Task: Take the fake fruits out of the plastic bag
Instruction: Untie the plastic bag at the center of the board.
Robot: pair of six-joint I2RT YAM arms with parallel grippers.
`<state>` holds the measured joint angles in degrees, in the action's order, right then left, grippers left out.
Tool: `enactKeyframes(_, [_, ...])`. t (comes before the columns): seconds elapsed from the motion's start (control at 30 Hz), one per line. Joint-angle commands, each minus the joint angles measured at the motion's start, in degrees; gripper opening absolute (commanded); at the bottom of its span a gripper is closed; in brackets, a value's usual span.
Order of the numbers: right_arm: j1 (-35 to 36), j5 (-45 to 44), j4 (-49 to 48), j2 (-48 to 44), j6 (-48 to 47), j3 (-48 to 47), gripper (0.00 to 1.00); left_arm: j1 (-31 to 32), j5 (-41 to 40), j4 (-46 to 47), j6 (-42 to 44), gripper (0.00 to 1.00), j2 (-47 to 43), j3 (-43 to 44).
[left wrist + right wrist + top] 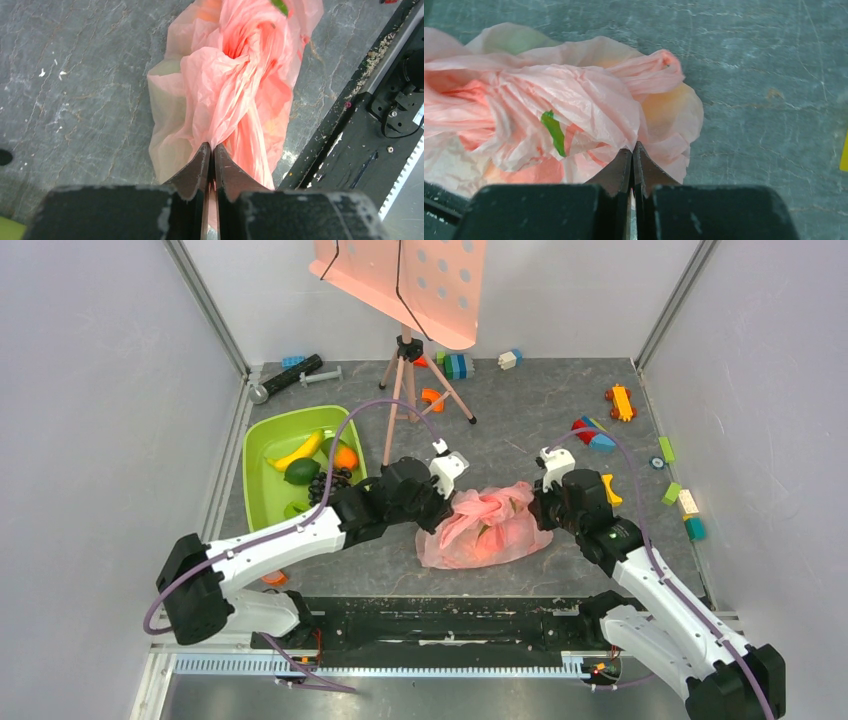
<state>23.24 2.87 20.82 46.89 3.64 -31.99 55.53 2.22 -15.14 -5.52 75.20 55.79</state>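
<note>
The pink plastic bag [485, 528] lies crumpled on the grey table between my two arms. My left gripper [447, 502] is shut on the bag's left side; in the left wrist view the film [235, 85] is pinched between the jaws [213, 148]. My right gripper [533, 502] is shut on the bag's right edge; in the right wrist view the bag [559, 105] bunches at the fingertips [632, 147]. Pale green and orange shapes show faintly through the film. A banana [298, 451], an orange [346, 457], a lime [301, 471] and dark grapes [327, 486] lie in the green tray [262, 430].
A tripod [412, 380] with a rigid pink perforated panel [415, 280] stands behind the bag. Toy blocks and small toys [620, 400] are scattered at the back and right. A black rail [450, 625] runs along the near table edge.
</note>
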Motion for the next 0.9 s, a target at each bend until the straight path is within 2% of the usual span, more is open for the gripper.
enactKeyframes(0.0, [-0.22,-9.15,0.76,0.51,4.94,-1.32,0.0,0.19,-4.5,2.48,-2.94,0.11,-4.62,-2.78])
enactKeyframes(0.3, [-0.35,-14.87,0.65,1.29,10.27,-0.63,0.0,0.13,-11.56,2.19,-6.39,0.09,-11.41,-9.02])
enactKeyframes(0.47, [-0.74,-14.88,0.45,0.45,11.35,-0.12,0.0,0.1,-18.75,-1.23,-8.56,0.09,-16.06,-10.6])
enactKeyframes(0.63, [-0.75,-13.52,0.24,-1.59,10.46,-0.24,0.03,-0.2,-21.47,-2.18,-8.66,0.11,-20.86,-11.77])
enactKeyframes(0.67, [-0.75,-12.01,-0.37,-2.36,9.37,-0.37,0.07,-0.22,-21.39,-2.11,-8.27,0.13,-21.41,-11.84])
enactKeyframes(0.73, [-0.67,-7.11,-2.34,-4.3,5.88,-0.35,0.25,-0.16,-20.64,-1.93,-7.18,0.26,-22.17,-11.61])
enactKeyframes(0.8, [-0.74,-3.57,-4.25,-6.58,4.06,-0.61,0.43,-0.16,-19.76,-1.59,-6.12,0.28,-22.47,-11.11])
enactKeyframes(0.87, [-0.75,0.98,-7.14,-8.76,2.8,-0.38,0.53,-0.16,-19.78,-0.88,-5.66,0.26,-22.57,-10.71])
